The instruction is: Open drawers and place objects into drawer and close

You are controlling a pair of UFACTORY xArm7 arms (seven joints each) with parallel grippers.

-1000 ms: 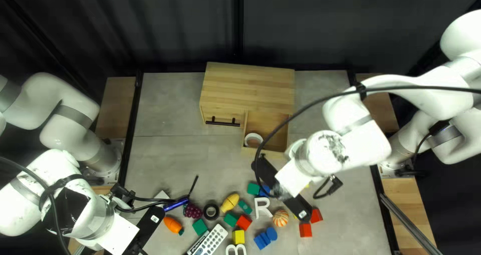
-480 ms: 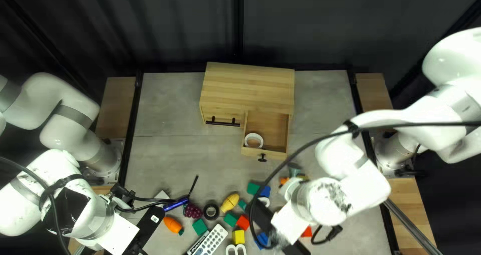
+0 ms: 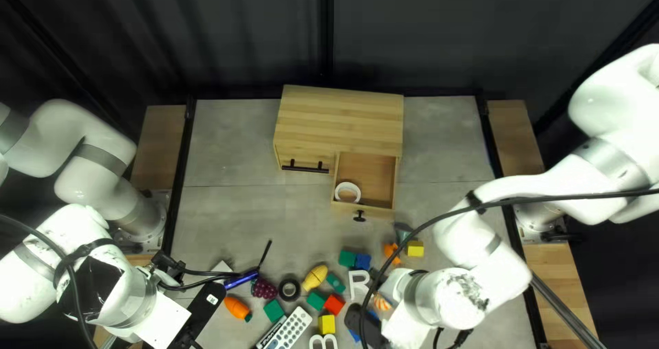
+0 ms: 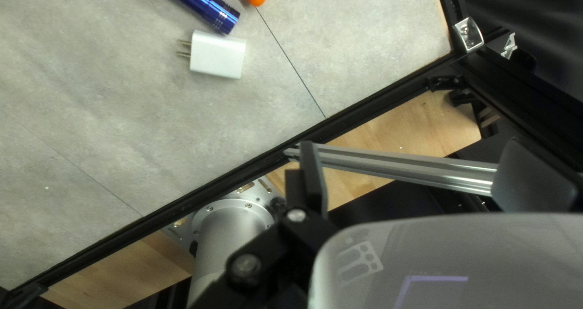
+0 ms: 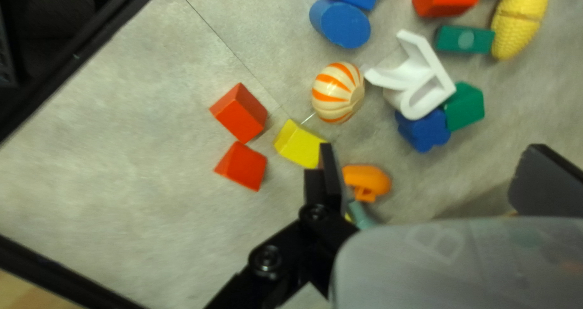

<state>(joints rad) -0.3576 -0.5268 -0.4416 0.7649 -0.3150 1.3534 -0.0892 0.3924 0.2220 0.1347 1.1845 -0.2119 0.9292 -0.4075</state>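
The wooden cabinet (image 3: 340, 115) has its right drawer (image 3: 367, 174) pulled out, with a white tape ring (image 3: 348, 192) inside. My left gripper (image 3: 199, 315) is low at the left of the top left view; in its wrist view the left gripper (image 4: 419, 169) stands open, near a white charger (image 4: 217, 55) and blue flashlight (image 4: 200, 4). My right gripper (image 3: 367, 327) hangs over the loose toys; in its wrist view the right gripper (image 5: 434, 166) is open and holds nothing. Ahead of it lie a striped ball (image 5: 337, 93), white letter R (image 5: 419, 78), yellow block (image 5: 299, 144) and orange toy (image 5: 366, 181).
A black-handled front (image 3: 305, 169) beside the open drawer is closed. Near the table's front lie a remote (image 3: 292, 328), black tape (image 3: 290, 290), toy carrot (image 3: 237, 309), grapes (image 3: 263, 288) and several coloured blocks. A black cable (image 3: 439, 218) crosses in front of my right arm.
My right gripper has moved from beside the drawer toward the table's near edge, uncovering the drawer's knob, the yellow block and the orange toy. The left arm has stayed still.
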